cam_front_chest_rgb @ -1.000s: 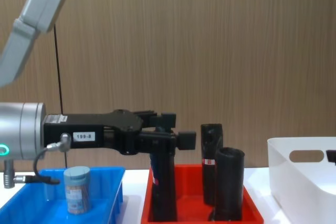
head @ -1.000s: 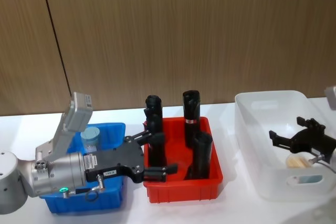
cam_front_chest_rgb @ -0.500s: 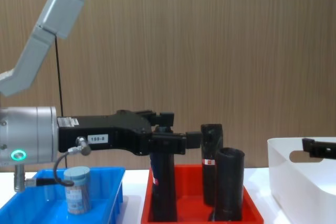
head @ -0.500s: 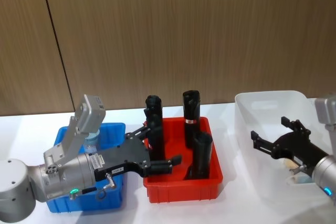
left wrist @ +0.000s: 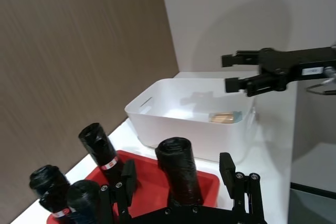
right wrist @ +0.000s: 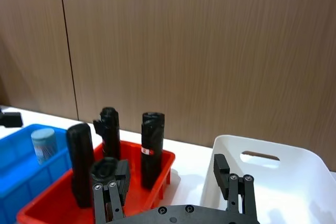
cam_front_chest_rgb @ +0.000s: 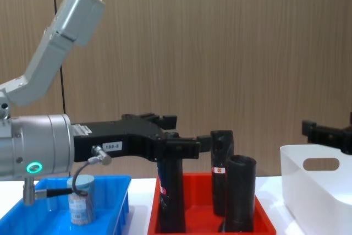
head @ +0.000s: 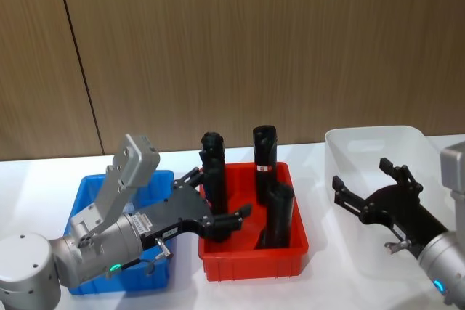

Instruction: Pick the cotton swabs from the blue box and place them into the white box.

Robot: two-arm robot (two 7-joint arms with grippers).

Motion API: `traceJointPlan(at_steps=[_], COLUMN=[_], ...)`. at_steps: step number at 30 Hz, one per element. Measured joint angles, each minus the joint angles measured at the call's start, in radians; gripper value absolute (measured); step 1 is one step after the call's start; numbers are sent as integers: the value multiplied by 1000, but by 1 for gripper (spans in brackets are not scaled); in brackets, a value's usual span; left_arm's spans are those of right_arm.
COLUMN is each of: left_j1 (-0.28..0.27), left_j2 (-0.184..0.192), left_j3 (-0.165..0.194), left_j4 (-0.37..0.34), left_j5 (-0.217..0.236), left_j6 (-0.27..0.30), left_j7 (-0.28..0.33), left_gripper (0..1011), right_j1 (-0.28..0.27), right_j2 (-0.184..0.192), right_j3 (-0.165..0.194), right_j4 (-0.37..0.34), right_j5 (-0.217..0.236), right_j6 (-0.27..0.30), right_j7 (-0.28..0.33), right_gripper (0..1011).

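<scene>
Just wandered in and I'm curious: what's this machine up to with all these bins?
The robot is moving swab jars between boxes. One cotton swab jar lies in the white box, and a second jar stands in the blue box. The left gripper hovers over the red bin's left side, by the black cylinders, fingers open and empty. The right gripper hangs above the white box, also open and empty.

Head looks down, chest looks across; both share the red bin (head: 254, 266).
</scene>
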Motion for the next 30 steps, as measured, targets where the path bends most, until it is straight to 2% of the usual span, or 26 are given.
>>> traceJointPlan(at_steps=[8,30], left_j1=[24,90], left_j2=[-3,-9], left_j3=[11,39], left_j4=[-37,-133], left_j5=[21,77], left_j6=[-2,-8], left_j7=[110,398], left_gripper=[1003,1003], right_j1=[-35,-38], right_j2=[-14,-15], right_j3=[-2,-1], right_j4=[-45,-50], right_j5=[-2,-3], right_j6=[-20,-22], right_j7=[-29,-32], right_gripper=[1002,1001])
